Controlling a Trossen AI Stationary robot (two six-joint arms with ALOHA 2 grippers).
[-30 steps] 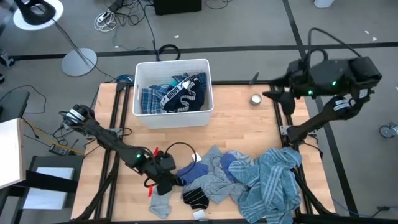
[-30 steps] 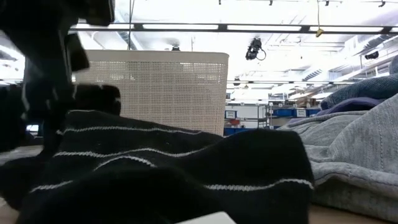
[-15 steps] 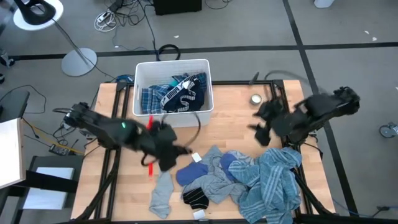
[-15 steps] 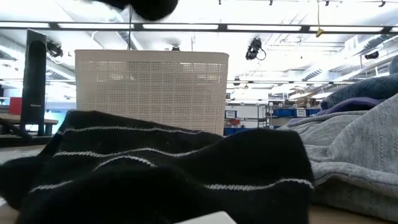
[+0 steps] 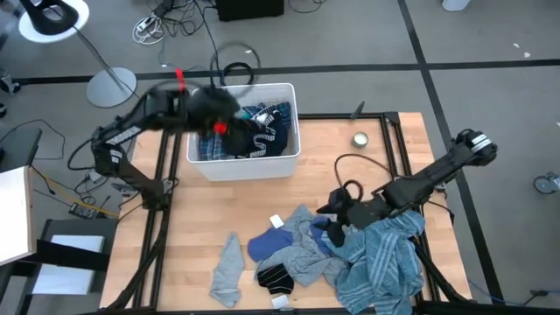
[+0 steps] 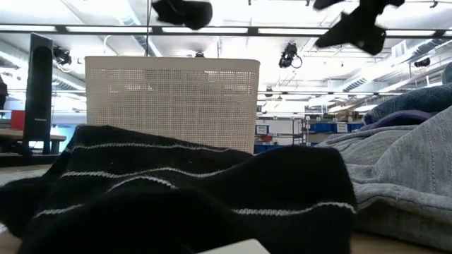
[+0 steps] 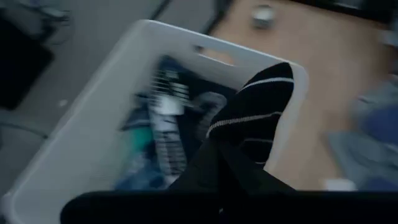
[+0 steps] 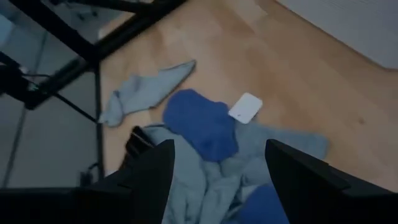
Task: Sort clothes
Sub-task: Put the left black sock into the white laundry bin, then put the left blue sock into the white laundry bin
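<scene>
Fabric hangs from the left gripper [image 5: 219,118] over the white bin [image 5: 289,118] — a black striped piece [image 7: 249,121], clamped in the jaws and dangling just above the bin's inside, as the left wrist view shows. Inside the bin lie a blue plaid shirt [image 5: 210,140] and a navy piece with a white printed band [image 5: 254,131], bunched together against the walls. The right gripper [image 5: 339,213] hovers well above the clothes pile [image 5: 350,249] near the front of the surface [image 5: 332,171], its jaws spread wide apart; the right wrist view looks between them at a dark blue piece [image 8: 202,121] lying on grey garments, a small white tag [image 8: 245,107] just beside it, and a grey sock [image 8: 146,93] stretched out alone on the wood. In the high view the pile holds a light-blue striped shirt [image 5: 385,254], a grey garment [image 5: 293,249] and another black striped piece [image 5: 276,278] at its front — the grey sock lies apart at the pile's left. A small round metal object [image 5: 360,138] sits on the wood right of the bin.
</scene>
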